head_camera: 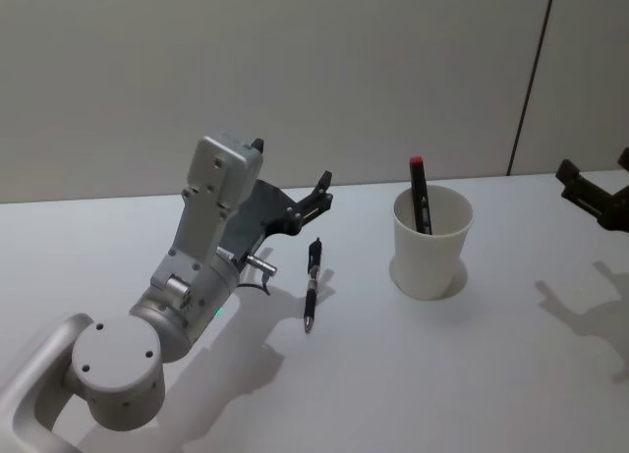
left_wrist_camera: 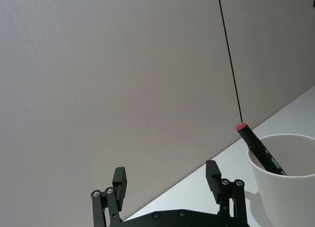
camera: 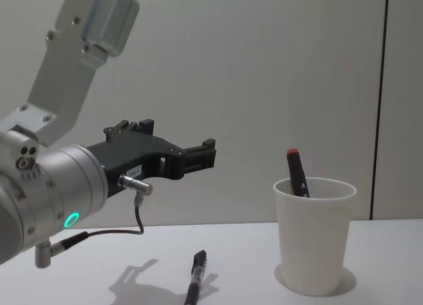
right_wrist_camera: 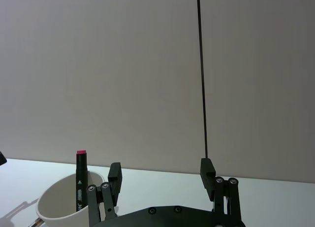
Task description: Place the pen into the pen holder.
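Pen [head_camera: 312, 286] lay flat on white counter [head_camera: 491, 374], just L of pen holder [head_camera: 432, 247], not touching it. Red-capped marker [head_camera: 421, 196] stood in the holder. Left hand [head_camera: 291, 164] hovered over counter behind pen, fingers wide, empty. Right hand [right_wrist_camera: 160, 170] at far R, wide, empty.

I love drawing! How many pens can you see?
2. One black pen lies on the table, below the raised left gripper. One red-capped pen stands in the white cup. The cup could hide more. The right gripper hangs off to the right.
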Robot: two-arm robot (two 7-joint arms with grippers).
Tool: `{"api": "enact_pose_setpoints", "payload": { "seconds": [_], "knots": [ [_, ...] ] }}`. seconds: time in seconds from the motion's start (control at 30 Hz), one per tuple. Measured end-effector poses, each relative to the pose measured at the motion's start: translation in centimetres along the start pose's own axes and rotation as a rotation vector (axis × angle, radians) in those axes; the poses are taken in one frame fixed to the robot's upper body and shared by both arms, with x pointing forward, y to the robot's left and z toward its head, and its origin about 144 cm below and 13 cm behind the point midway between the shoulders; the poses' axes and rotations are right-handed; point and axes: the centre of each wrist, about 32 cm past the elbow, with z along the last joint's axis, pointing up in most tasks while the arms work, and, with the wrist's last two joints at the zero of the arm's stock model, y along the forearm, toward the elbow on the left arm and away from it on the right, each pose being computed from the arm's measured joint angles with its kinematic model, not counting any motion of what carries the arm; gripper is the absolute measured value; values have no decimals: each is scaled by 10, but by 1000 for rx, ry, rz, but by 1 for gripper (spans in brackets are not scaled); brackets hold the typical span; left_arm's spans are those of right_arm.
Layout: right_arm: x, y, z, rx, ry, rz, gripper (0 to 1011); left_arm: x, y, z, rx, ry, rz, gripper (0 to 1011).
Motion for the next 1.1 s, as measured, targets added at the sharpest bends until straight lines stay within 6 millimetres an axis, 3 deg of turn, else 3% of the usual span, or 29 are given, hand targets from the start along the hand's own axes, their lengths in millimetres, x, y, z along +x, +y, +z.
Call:
{"api": "enact_pose_setpoints", "payload": {
  "seconds": [1.1],
  "knots": [
    [3, -4, 3, 1, -3, -10, 1001, -15, 7, 2, 180, 175, -3, 1001]
  ]
}}
